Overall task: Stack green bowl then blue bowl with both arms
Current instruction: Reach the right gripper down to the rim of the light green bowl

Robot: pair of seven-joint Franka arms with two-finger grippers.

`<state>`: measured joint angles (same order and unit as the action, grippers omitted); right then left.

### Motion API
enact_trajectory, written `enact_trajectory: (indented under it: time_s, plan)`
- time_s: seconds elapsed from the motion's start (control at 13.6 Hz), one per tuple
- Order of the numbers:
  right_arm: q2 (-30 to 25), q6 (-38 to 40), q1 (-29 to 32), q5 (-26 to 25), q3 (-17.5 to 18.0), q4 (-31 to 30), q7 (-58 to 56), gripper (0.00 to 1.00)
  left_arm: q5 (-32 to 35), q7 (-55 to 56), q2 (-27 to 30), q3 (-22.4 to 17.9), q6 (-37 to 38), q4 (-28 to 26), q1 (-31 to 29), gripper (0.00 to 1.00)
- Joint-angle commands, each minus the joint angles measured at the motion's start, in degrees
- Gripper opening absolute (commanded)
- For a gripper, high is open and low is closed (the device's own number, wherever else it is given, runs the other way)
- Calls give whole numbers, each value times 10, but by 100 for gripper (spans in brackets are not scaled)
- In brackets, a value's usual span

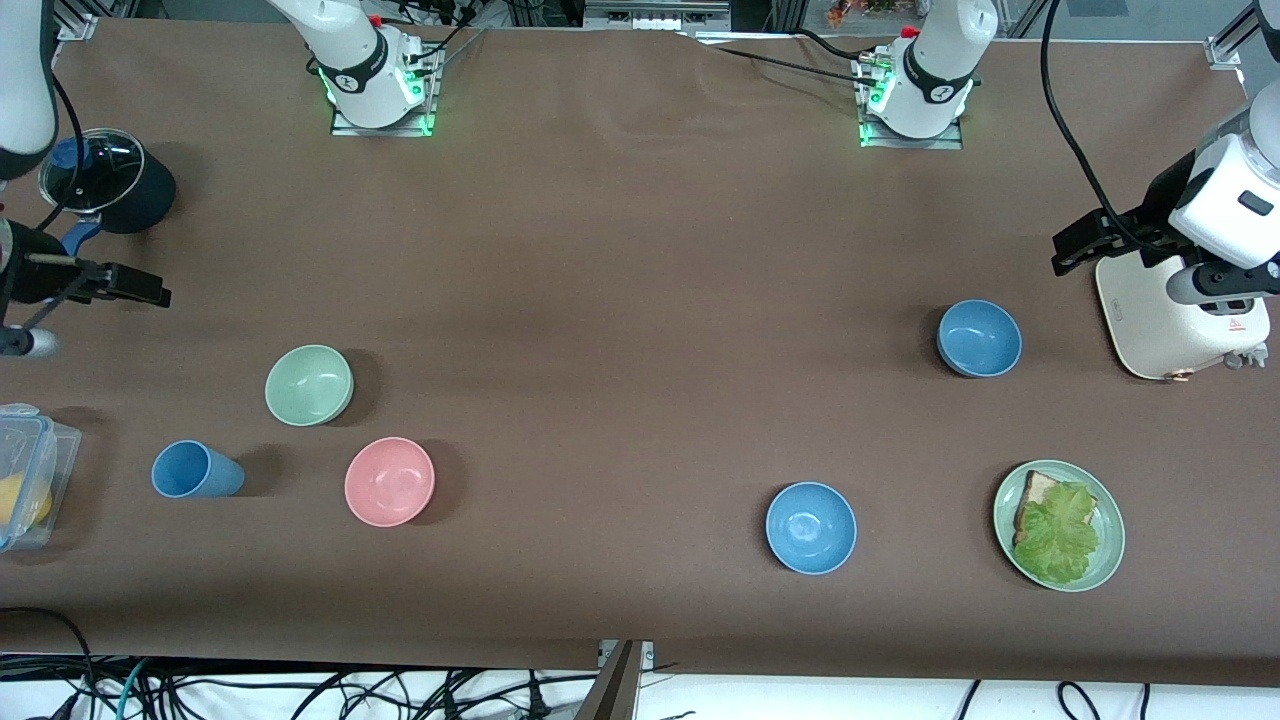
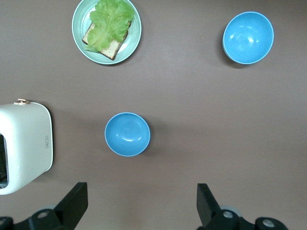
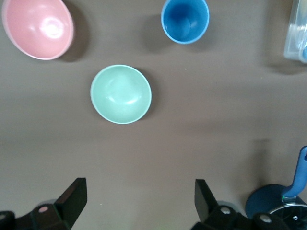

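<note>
Both end effectors wide, empty. Right end effector (image 3: 136, 203) above desk beside green bowl (image 3: 121, 94); left end effector (image 2: 141, 206) beside blue bowl (image 2: 127, 134). Centre over rim, descend straight.

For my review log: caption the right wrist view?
Open right gripper above the green bowl, with pink bowl and blue cup nearby.

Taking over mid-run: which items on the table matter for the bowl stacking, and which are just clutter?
Job: green bowl; blue bowl; left gripper and right gripper, both open.

Clutter: pink bowl, blue cup, brighter blue bowl, sandwich plate, toaster, lidded pot, plastic container.
</note>
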<state>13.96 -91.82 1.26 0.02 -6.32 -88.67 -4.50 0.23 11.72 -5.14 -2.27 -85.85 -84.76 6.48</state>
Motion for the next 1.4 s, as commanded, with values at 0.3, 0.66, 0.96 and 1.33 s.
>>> enact_trajectory:
  time_s: [0.3, 0.66, 0.96, 1.33]
  plan:
    - [106, -90, 33, 63, 7, 0, -3, 99, -12, -2, -7, -2, 13, 18, -7, 100]
    - [142, -200, 33, 78, 12, -60, -13, 99, -11, -2, -7, -2, 13, 19, -7, 100]
    - [146, -285, 31, 116, 15, -127, -43, 99, -11, -2, -7, -2, 13, 18, -7, 100]
    - [149, -360, 31, 155, 15, -188, -80, 99, -11, -3, -7, -2, 13, 18, -6, 100]
